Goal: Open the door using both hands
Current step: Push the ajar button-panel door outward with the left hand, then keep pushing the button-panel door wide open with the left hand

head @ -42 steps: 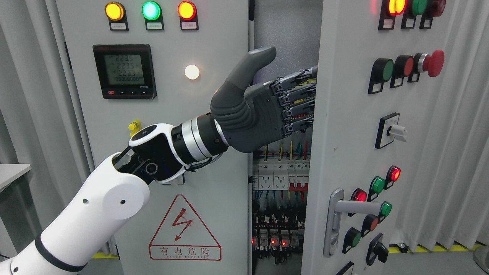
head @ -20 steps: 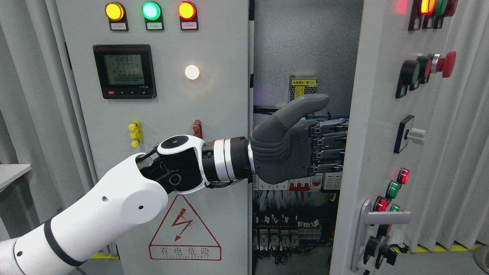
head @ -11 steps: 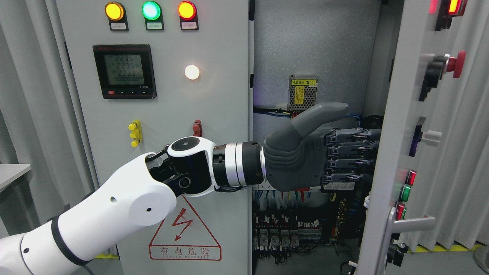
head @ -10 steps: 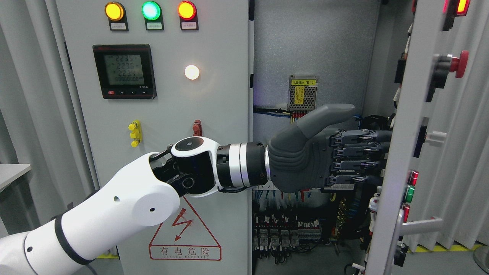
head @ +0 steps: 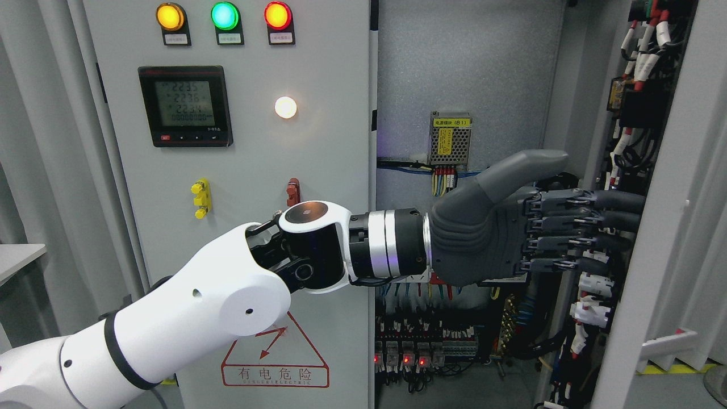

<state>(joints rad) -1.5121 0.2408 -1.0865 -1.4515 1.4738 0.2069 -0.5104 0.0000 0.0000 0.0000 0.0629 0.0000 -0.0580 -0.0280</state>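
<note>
The grey cabinet's right door point(head: 673, 170) stands swung far out, edge-on to me, its wired inner side point(head: 633, 108) facing left. Its lever handle point(head: 661, 342) sticks out at the lower right. My left arm comes in from the lower left and reaches across the opening. My left hand point(head: 590, 199) is open, thumb raised, with its straight fingers point(head: 616, 211) laid against the door's inner side. The left door point(head: 255, 170), with its meter and lamps, is closed. My right hand is out of view.
The open cabinet point(head: 460, 68) shows a power supply with a yellow label point(head: 451, 136) and rows of breakers point(head: 409, 341) with wiring below. Grey curtains hang at the left point(head: 40, 142) and right point(head: 707, 238). A table corner point(head: 17, 258) shows at the far left.
My left hand has moved right and lower, with its fingers behind the right door's edge. The door has swung from slightly ajar to wide open, its button face turning out of sight.
</note>
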